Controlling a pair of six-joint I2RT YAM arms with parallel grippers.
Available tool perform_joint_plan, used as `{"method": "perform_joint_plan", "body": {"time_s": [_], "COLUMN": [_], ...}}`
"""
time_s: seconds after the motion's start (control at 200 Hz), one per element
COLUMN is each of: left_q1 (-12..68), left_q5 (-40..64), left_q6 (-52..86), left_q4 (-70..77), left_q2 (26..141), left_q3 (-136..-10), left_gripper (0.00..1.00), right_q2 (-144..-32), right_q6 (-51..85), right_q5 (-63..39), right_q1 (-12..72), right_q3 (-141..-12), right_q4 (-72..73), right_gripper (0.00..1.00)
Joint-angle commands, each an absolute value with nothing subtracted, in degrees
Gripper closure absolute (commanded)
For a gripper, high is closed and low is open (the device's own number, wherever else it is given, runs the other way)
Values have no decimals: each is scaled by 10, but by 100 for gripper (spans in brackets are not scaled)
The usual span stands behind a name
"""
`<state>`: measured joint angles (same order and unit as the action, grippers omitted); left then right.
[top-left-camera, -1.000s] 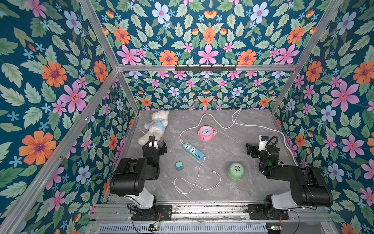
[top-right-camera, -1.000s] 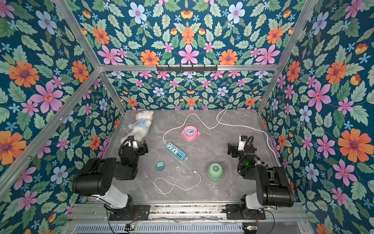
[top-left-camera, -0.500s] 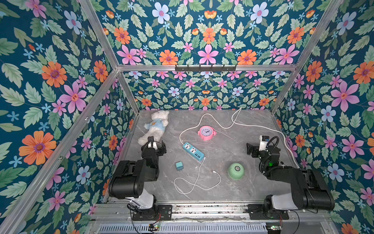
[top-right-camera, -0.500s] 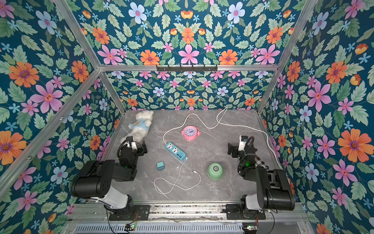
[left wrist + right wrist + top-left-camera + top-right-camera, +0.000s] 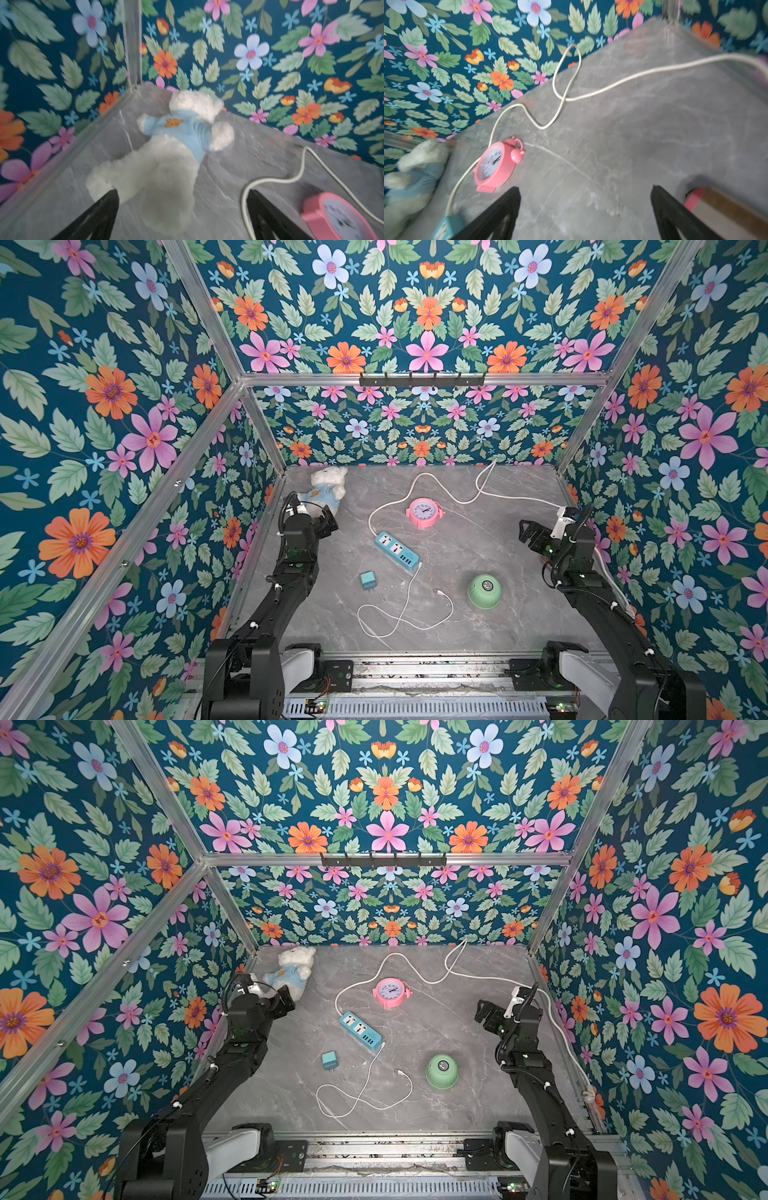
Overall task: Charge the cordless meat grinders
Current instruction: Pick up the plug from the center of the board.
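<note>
1. Mint-green plastic dome grinder (image 5: 484, 591): silver-grey button (image 5: 485, 584).
2. Round pink plastic alarm clock (image 5: 424, 513): white face.
3. Fluffy white plush bear (image 5: 329, 486): pale-blue shirt, orange emblem.
4. Flat grey tabletop (image 5: 498, 539): marbled, pale veins.

Blur softens the plush toy (image 5: 166, 162) near the pink alarm clock (image 5: 336, 216), itself cut off by the frame edge. In both top views the left arm (image 5: 297, 537) hides the toy's legs.

both arms lifted, elbows swung back; left gripper (image 5: 322, 519) and right gripper (image 5: 530, 534) edged slightly toward back wall.
</note>
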<state>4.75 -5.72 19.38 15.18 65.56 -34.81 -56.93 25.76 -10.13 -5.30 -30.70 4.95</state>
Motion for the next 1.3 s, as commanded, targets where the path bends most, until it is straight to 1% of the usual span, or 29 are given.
{"method": "perform_joint_plan", "body": {"time_s": [0.0, 0.125, 0.255, 0.365, 0.49, 0.71, 0.815, 0.94, 1.105, 1.19, 1.295], "left_q1": [93, 181, 261, 297, 341, 373, 375, 382, 388, 391, 391], "left_q5": [-43, -51, -56, -59, -116, -138, -125, -118, -105, -105, -110], "left_q6": [291, 353, 418, 477, 522, 549, 535, 526, 518, 513, 503], "left_q4": [-66, -127, -221, -277, -313, -313, -282, -267, -250, -249, -250], "left_q2": [637, 621, 652, 679, 703, 775, 809, 837, 851, 857, 857], "left_q3": [-365, -361, -383, -400, -415, -416, -417, -429, -424, -423, -421], "left_gripper": [1, 1, 1, 1, 1, 2, 9, 14, 31, 37, 47], "right_q2": [-563, -550, -542, -533, -525, -524, -520, -513, -505, -505, -507], "right_q6": [326, 323, 304, 300, 301, 300, 300, 303, 303, 302, 300], "right_q5": [-164, -182, -188, -178, -167, -156, -149, -148, -143, -143, -144], "right_q1": [-50, -42, -32, -27, -23, -23, -23, -22, -23, -23, -23], "right_q3": [-334, -363, -397, -408, -406, -406, -401, -396, -389, -388, -387], "right_q4": [-88, -160, -225, -246, -247, -253, -253, -253, -251, -250, -248], "right_gripper": [1, 1, 1, 1, 1, 1, 1, 1, 1, 1, 1]}}
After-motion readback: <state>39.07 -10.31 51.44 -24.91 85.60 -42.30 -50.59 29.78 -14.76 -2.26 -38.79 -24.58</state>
